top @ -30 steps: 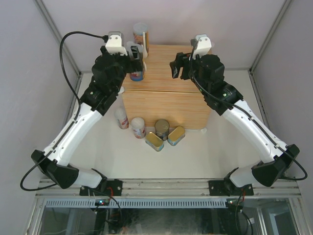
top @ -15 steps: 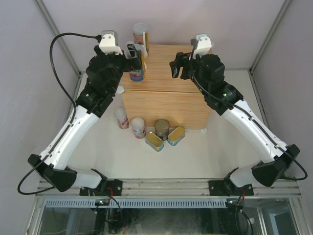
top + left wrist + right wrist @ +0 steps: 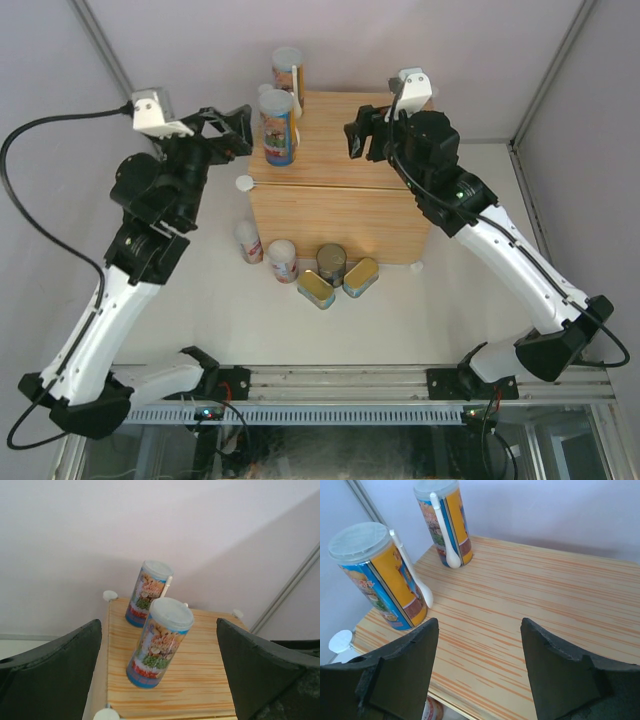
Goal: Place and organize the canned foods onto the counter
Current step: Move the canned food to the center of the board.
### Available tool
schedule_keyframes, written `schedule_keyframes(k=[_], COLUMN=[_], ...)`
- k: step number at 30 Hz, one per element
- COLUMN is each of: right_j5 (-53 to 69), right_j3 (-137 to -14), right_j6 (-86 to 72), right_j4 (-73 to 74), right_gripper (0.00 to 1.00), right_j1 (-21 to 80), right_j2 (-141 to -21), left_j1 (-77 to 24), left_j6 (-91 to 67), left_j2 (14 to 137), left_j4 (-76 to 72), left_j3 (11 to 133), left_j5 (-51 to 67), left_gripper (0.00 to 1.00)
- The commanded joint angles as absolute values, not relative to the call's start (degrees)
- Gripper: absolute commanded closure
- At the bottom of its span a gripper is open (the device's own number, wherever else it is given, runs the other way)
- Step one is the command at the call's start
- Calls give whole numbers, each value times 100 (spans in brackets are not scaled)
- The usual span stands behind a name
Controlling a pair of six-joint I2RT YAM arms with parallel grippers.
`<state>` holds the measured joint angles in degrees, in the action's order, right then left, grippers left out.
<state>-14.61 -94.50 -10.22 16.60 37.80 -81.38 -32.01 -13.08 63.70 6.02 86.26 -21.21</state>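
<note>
The left arm has swung back and away to the left of the counter [image 3: 335, 205], and its left gripper [image 3: 238, 130], which was around a tall can a second ago, now hangs clear of it with the jaws spread wide and nothing between them. The can it let go, a tall white-lidded can with a blue and yellow label [image 3: 278, 125], stands upright on the wood-grain top near the near-left corner. Just behind it, at the far-left corner, stands a second tall white-lidded can [image 3: 288, 70] of the same kind, also upright. The two are near each other but apart. The right wrist view shows a white plastic spoon [image 3: 412, 570] fixed to the side of each.

The right arm has not moved. Its right gripper [image 3: 357, 138] hovers over the right part of the counter top, jaws parted and empty.

So two of the seven cans appear to be placed. Five wait on the table in front of the counter: two more tall white-lidded cans [image 3: 248, 241] [image 3: 283, 260], a dark can with a metal top [image 3: 331, 264], and two flat gold tins [image 3: 316, 289] [image 3: 361, 276], clustered close together. The next step is likely a reach down for one of these.
</note>
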Motion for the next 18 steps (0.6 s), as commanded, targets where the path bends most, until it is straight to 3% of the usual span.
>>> schedule_keyframes(k=[1, 18], right_j5=[-1553, -1884], right_j3=[-9703, -9629], right_j6=[-967, -732], right_j4=[1568, 1806], right_gripper=[33, 33], right_j1=[3865, 4324], right_j2=[-8005, -7860], left_j1=[-3224, -3217], left_j6=[-1688, -3489], left_j2=[5779, 3982], left_j4=[452, 1743], left_j3=[8119, 5852], left_j5=[-2510, -3833], left_gripper=[1, 0])
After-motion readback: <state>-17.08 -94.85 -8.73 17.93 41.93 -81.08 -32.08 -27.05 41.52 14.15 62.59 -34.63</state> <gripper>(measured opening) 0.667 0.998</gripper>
